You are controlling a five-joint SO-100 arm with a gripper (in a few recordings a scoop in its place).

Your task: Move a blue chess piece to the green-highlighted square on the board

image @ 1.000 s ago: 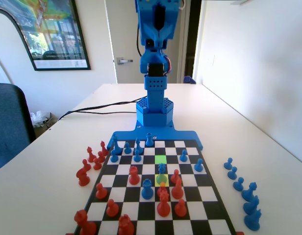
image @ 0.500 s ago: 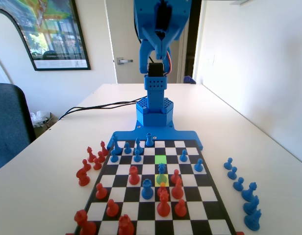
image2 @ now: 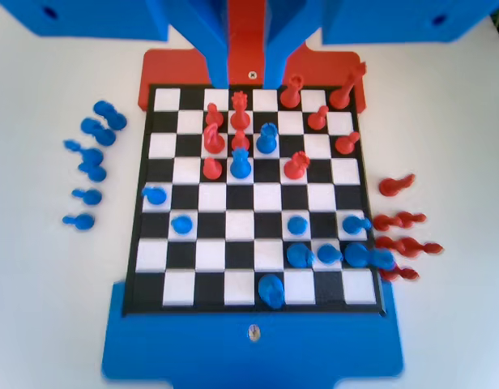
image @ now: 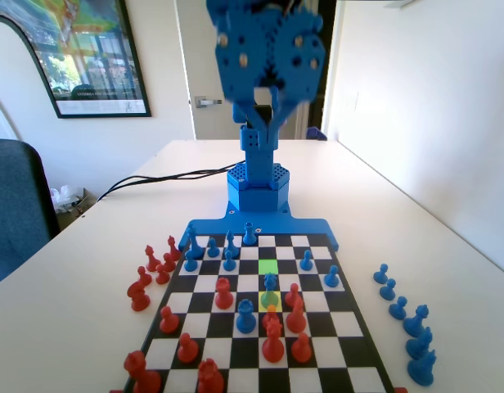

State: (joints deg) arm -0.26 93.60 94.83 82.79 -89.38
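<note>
On the flat black-and-white chequered board (image: 348,326), the glowing green square (image: 268,267) lies bare, with open squares either side of it in the fixed view. The slim blue plastic chess piece (image: 270,282) stands just nearer the camera, hemmed by tall red plastic pieces (image: 273,342) towards the board's near edge.

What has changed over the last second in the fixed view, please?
The blue arm has swung its upper part toward the camera, so its end effector now hangs high above the board. It has taken hold of nothing. The blue chess piece stays beside the empty green-highlighted square; no piece moved.
</note>
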